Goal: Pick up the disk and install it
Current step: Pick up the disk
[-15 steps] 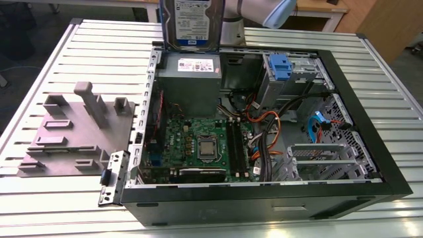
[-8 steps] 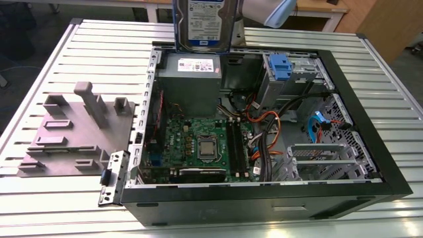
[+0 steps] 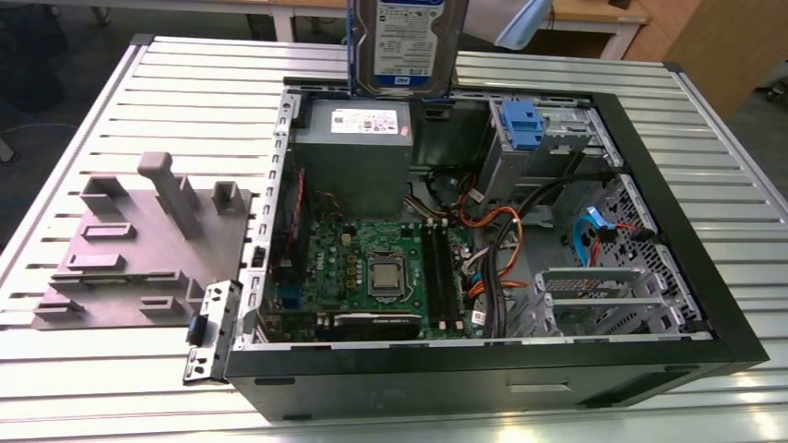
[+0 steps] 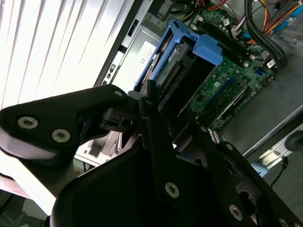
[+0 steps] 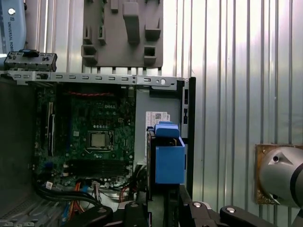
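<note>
The disk (image 3: 407,41) hangs upright in the air above the far edge of the open computer case (image 3: 689,277), its white-and-blue label facing the exterior view. It is right over the grey metal box (image 3: 354,152) with a white sticker. In both wrist views my gripper (image 4: 150,92) (image 5: 163,201) is shut on the disk (image 4: 184,66) (image 5: 168,158), whose blue plastic side rails stick out past the black fingers. The case interior lies below the disk.
Inside the case are a green motherboard (image 3: 369,268), bundled cables (image 3: 493,231), and a blue latch on a grey cage (image 3: 523,129) at the far right. A grey fixture plate (image 3: 136,249) with upright blocks sits on the slatted table at the exterior view's left.
</note>
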`<state>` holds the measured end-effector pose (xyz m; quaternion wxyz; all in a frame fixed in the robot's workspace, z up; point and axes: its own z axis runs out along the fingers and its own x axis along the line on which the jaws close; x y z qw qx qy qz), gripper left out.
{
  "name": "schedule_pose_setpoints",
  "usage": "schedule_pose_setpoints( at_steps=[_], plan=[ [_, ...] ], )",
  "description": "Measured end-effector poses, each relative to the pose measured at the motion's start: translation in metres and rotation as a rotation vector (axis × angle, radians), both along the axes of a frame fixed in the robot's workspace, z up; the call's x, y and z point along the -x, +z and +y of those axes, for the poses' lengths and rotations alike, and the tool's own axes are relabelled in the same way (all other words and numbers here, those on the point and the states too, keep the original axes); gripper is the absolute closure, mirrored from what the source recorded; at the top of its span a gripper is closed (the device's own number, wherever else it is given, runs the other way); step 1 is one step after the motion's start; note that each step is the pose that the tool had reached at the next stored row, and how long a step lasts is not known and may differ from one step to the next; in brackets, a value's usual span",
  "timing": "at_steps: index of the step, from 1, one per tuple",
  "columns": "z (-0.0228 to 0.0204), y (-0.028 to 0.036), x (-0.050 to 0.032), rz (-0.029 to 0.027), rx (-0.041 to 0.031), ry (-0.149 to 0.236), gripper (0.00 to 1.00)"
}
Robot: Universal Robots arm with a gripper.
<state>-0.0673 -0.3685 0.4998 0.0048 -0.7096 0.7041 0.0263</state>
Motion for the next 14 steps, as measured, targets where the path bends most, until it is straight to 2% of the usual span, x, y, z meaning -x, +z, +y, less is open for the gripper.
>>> schedule_pose_setpoints(
  at_steps=[5, 14],
  plan=[
    [-0.0001, 0.0, -0.0109, 0.0, 0.0, 0.0, 0.65],
    [-0.0011, 0.0, -0.0119, 0.0001, 0.0001, 0.0, 0.65]
  ],
)
